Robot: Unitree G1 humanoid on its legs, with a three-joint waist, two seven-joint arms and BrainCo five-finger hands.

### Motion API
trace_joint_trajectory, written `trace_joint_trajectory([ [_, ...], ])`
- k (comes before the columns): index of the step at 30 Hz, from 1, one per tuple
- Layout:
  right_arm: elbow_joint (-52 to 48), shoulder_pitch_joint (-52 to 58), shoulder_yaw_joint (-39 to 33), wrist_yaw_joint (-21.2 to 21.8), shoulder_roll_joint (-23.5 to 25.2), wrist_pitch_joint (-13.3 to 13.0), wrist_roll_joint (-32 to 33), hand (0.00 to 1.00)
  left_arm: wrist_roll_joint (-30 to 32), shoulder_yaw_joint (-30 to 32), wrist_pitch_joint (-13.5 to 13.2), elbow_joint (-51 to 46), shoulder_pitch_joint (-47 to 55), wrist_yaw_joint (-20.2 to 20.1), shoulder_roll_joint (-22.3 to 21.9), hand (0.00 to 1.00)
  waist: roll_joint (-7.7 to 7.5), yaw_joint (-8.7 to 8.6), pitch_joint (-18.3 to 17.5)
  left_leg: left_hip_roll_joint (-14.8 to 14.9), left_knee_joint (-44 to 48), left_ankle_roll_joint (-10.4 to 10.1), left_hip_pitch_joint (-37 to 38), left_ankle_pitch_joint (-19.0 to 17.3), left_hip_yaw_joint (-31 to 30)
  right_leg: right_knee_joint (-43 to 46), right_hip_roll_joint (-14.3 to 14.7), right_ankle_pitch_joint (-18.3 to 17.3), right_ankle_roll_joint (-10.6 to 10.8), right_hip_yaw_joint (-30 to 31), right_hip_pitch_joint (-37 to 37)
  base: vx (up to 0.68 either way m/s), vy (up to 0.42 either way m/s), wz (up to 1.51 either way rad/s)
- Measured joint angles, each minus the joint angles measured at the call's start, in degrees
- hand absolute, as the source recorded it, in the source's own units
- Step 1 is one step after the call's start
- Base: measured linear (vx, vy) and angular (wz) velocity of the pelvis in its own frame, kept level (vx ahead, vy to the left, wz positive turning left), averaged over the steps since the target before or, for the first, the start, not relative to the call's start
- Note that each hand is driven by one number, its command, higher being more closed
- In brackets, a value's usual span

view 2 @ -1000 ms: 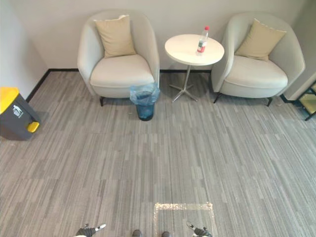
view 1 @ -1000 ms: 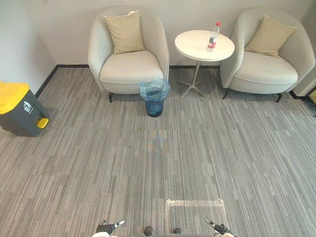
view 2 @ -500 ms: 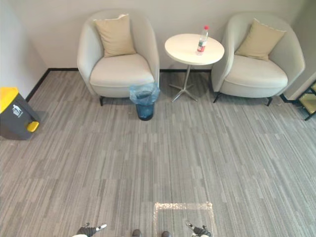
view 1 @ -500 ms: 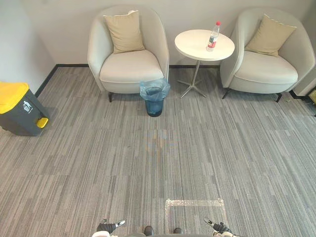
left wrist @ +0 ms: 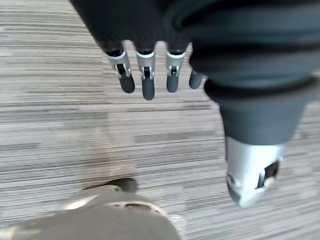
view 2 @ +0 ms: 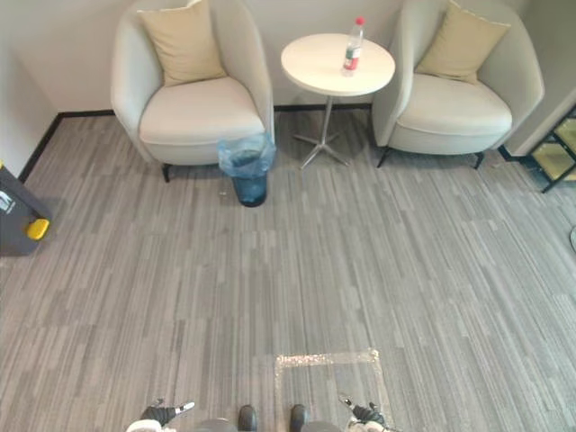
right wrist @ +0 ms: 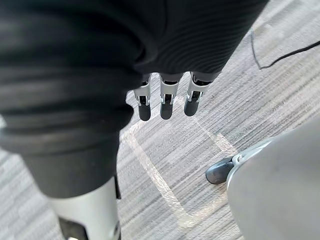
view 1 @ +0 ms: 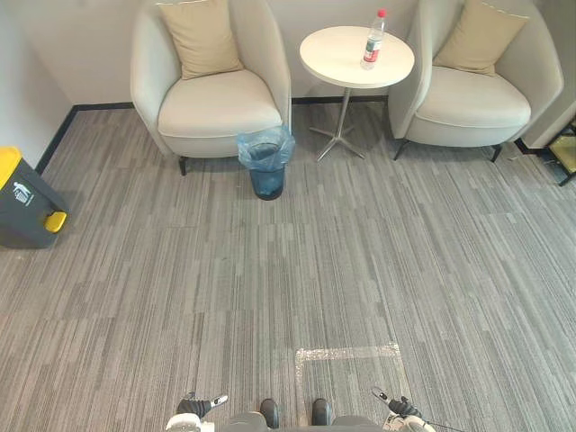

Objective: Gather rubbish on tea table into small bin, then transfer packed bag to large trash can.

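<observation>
My head camera has shifted since half a second ago: the whole scene now sits a little higher and further left in the frame, while the furniture keeps its own places. Both hands still hang at the bottom edge. The left hand [left wrist: 144, 76] and the right hand [right wrist: 166, 99] each have straight, relaxed fingers above the grey striped carpet [view 1: 378, 243].

The small round bin lined with a blue plastic bag [view 1: 266, 162] stands in the upper middle, just in front of the left chair, and I cannot tell what lies inside it. The dark grey large trash can with a yellow lid [view 1: 22, 200] sits at the left edge with its lid down.

I count one clear plastic bottle with a red cap [view 1: 372, 40], upright on the one round white tea table [view 1: 342, 58] at the top. The table stands between two pale grey armchairs [view 1: 211, 103] [view 1: 472, 103], each holding one beige cushion [view 1: 198, 36] [view 1: 483, 34]. One rectangle of clear tape [view 1: 346, 353] marks the carpet at lower middle.
</observation>
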Motion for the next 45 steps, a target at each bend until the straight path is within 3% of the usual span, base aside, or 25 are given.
trace_joint_trajectory([
  [4,-2.04,0.65,0.0,-0.49,-0.39,0.14,0.25,0.0,-1.22,1.68,-0.03,-1.63,1.04,0.18,-1.34,0.0,1.58,0.2,-0.06,1.92,2.68,-0.22,-6.32,-4.03,-1.7,2.27,-0.35,-2.79,-0.35,5.27,0.5,0.18,0.091,-0.63],
  [6,-2.02,0.68,-0.22,-0.61,-0.51,0.41,0.0,0.0,-1.63,1.93,-0.09,-1.67,0.88,0.51,-1.69,0.0,1.69,0.88,-0.15,0.14,-6.3,-0.79,-6.59,-2.5,-4.67,2.6,-1.35,-4.08,0.85,7.11,0.06,0.31,0.224,-0.71],
  [7,-1.59,1.2,-0.98,-0.62,-0.96,0.49,-0.21,0.0,-1.71,1.61,-0.09,-0.96,0.97,1.26,-2.12,0.0,2.63,1.18,-0.8,-0.8,-12.29,0.62,-5.5,2.0,-8.04,4.3,-1.21,-6.24,2.19,9.19,-0.46,0.23,0.193,-0.62],
  [8,-1.27,1.13,-1.06,-0.77,-0.83,0.57,-0.2,0.0,-1.73,1.66,0.01,-0.67,1.1,1.22,-1.8,0.0,2.33,1.35,-1.02,-1.31,-11.88,1.37,-5.17,1.3,-7.67,5.1,-1.58,-6.97,2.71,9.63,-0.44,0.43,0.265,-0.76],
  [9,-1.3,1.79,-0.99,-0.91,-0.12,0.67,-0.28,0.0,-1.68,1.74,0.03,-0.64,1.25,1.24,-1.09,0.0,0.71,1.85,-2.23,-1.92,-11.83,1.6,-4.06,-1.02,-4.22,9.26,-3.04,-8.2,4.12,10.18,-1.37,0.4,0.186,-0.83],
  [11,-2.38,2.43,-0.57,-0.87,0.46,0.82,-0.39,0.0,-1.66,1.93,0.05,-0.69,1.2,1.42,-1.12,0.0,0.12,2.76,-2.47,-2.21,-11.96,3.04,-1.0,-2.61,-1.49,18.45,-3.83,-8.82,5.86,9.64,-4.58,0.43,0.204,-0.8],
  [13,-4.53,3.07,1.02,-0.44,1.07,0.51,-0.35,0.0,-1.71,1.76,0.28,-0.83,1.18,1.31,-0.54,0.0,-0.58,1.89,-2.83,-3.6,-13.88,4.76,4.44,-4.42,-0.33,36.92,-5.25,-6.81,12.31,6.41,-11.48,0.42,0.153,-0.35],
  [16,-7.17,3.32,1.14,-0.08,0.77,0.37,-1.45,0.0,-2.49,1.37,0.29,-1.07,-0.43,1.28,-2.1,0.0,0.66,1.71,-2.18,-3.12,-18.29,4.73,11.91,-4.89,-0.8,51.56,-9.17,-7.9,10.0,-4.4,-19.91,0.38,0.067,-0.1],
  [19,-7.8,2.73,1.26,0.26,0.69,0.3,-2.63,0.0,-2.74,0.64,0.22,-0.94,-1.07,1.19,-4.91,0.0,1.34,1.08,-1.75,-0.72,-21.57,4.67,18.4,-4.86,-0.6,44.99,-9.8,-9.6,6.73,-11.41,-23.25,0.44,-0.038,0.02],
  [21,-8.71,2.75,1.38,0.27,0.92,-0.32,-2.7,0.0,-3.0,-0.04,0.09,-0.14,-1.49,1.3,-4.86,0.0,1.36,0.05,-1.79,0.43,-21.66,4.27,20.07,-4.88,-1.18,35.97,-8.85,-7.61,5.82,-13.0,-25.61,0.43,-0.135,0.16],
  [23,-8.37,2.81,2.36,0.14,1.13,-0.95,-4.56,0.0,-3.22,-0.77,0.11,0.95,-1.4,1.38,-3.43,0.0,-0.68,-0.72,-2.27,-0.95,-22.08,1.9,22.75,-5.56,-3.99,21.63,-6.86,6.76,-0.82,-12.68,-26.29,0.49,-0.209,0.07],
  [24,-8.33,2.65,2.47,0.23,1.04,-0.85,-4.71,0.0,-3.28,-0.5,0.19,1.39,-1.6,1.41,-3.95,0.0,-0.67,-0.78,-2.52,-0.96,-21.9,1.15,23.56,-5.9,-4.55,22.94,-7.1,4.05,-0.76,-13.13,-26.0,0.54,-0.222,-0.29],
  [25,-8.27,2.12,3.14,0.11,-0.42,-0.91,-5.11,0.0,-3.49,0.0,0.19,1.84,-1.29,1.55,-5.94,0.0,2.75,-0.46,-3.31,1.31,-20.46,-0.37,23.44,-5.13,-5.29,23.87,-5.18,2.87,-1.4,-13.41,-25.91,0.52,-0.202,-0.36],
  [27,-8.18,1.99,3.39,0.0,-1.33,-0.91,-5.11,0.0,-3.45,0.34,0.18,1.92,-1.48,1.82,-7.39,0.0,4.62,-0.89,-3.68,1.95,-14.7,-2.87,20.91,-2.38,-6.44,21.75,-3.84,1.03,-1.74,-13.53,-23.87,0.55,-0.203,-0.23],
  [28,-7.3,1.76,3.8,-0.51,-1.97,-0.71,-5.13,0.0,-3.65,1.29,0.17,1.03,-1.45,2.4,-7.82,0.0,5.52,-0.88,-3.18,2.99,-2.59,-3.5,16.6,1.73,-8.23,18.24,-2.31,0.01,-2.06,-13.61,-19.7,0.5,-0.194,-0.07],
  [29,-6.7,1.69,4.56,-1.0,-2.29,-0.55,-5.06,0.0,-4.19,2.1,0.12,0.6,-1.44,2.45,-7.79,0.0,5.05,-0.58,-2.5,3.84,5.56,-4.42,13.17,4.68,-8.92,16.18,-1.99,-0.34,-2.21,-13.59,-16.8,0.47,-0.176,-0.02],
  [31,-5.68,1.75,6.04,-2.21,-2.45,-0.16,-5.0,0.0,-5.37,2.52,-0.29,-0.91,-1.24,2.49,-7.16,0.0,4.42,0.09,-0.88,6.14,22.33,-3.59,4.94,0.62,-7.96,11.01,-0.98,-1.45,-3.04,-13.91,-7.88,0.42,-0.122,0.03],
  [33,-4.04,1.42,6.81,-2.63,-2.61,0.14,-4.85,0.0,-5.7,2.38,-0.58,-2.2,-1.19,2.47,-6.7,0.0,3.66,0.67,-0.61,6.36,22.95,-2.94,-1.96,-2.12,-6.16,7.42,-1.01,-2.14,-2.71,-14.37,-2.87,0.36,-0.093,0.02],
  [36,-2.01,0.52,6.04,-2.82,-2.72,0.5,-4.87,0.0,-7.45,1.12,-1.42,-3.38,-1.23,2.42,-6.4,0.0,3.5,1.96,-0.57,3.17,2.53,-1.15,-7.84,-2.65,-3.02,2.24,-1.58,-2.86,-1.17,-14.42,2.63,0.33,0.01,-0.02],
  [38,-1.23,0.55,5.69,-2.81,-2.87,0.6,-4.94,0.0,-8.03,0.15,-1.48,-3.24,-1.18,2.44,-6.24,0.0,3.62,2.63,-0.72,0.45,-13.95,-1.81,-7.15,2.18,-3.41,-0.5,-1.62,-3.58,0.17,-13.55,5.65,0.46,0.111,-0.27],
  [39,0.1,0.48,5.66,-2.6,-3.02,0.66,-5.34,0.0,-7.79,-0.36,-1.48,-3.19,-1.32,2.36,-6.01,0.0,3.09,3.21,-1.07,-0.66,-19.44,1.17,-6.27,10.91,-3.69,-1.85,-1.58,-4.57,1.91,-11.32,7.62,0.56,0.173,-0.5],
  [41,0.57,-0.42,5.74,-2.54,-1.45,1.08,-6.39,0.0,-7.55,-0.25,-1.42,-2.78,-1.63,2.3,-4.65,0.0,1.2,3.15,-1.76,-2.42,-19.12,3.6,-5.78,9.49,-2.5,-1.48,-3.67,-5.49,3.18,-9.6,8.0,0.56,0.146,-0.45],
  [42,0.09,-0.41,5.86,-2.43,-0.71,1.06,-7.11,0.0,-7.23,-0.07,-1.36,-2.5,-1.61,2.31,-4.13,0.0,-0.29,2.99,-2.46,-3.22,-19.07,4.3,-4.98,7.82,-0.7,1.89,-5.27,-5.59,3.43,-7.42,6.45,0.53,0.126,-0.46],
  [44,-0.02,-0.33,6.5,-1.98,-0.69,1.18,-7.79,0.0,-7.3,-0.16,-1.36,-1.7,-1.63,2.36,-3.99,0.0,-0.37,3.16,-2.59,-3.66,-20.09,4.98,-1.8,6.32,0.79,14.43,-6.23,-5.88,4.41,-4.41,1.95,0.54,0.173,-0.38],
  [45,-0.6,0.06,6.86,-1.8,-0.91,1.18,-9.01,0.0,-7.32,-0.16,-1.27,-1.5,-1.65,2.33,-3.85,0.0,-0.37,2.75,-2.5,-4.37,-21.89,5.21,1.84,4.89,0.58,29.0,-7.32,-3.6,9.22,-3.34,-3.64,0.46,0.167,-0.01],
])
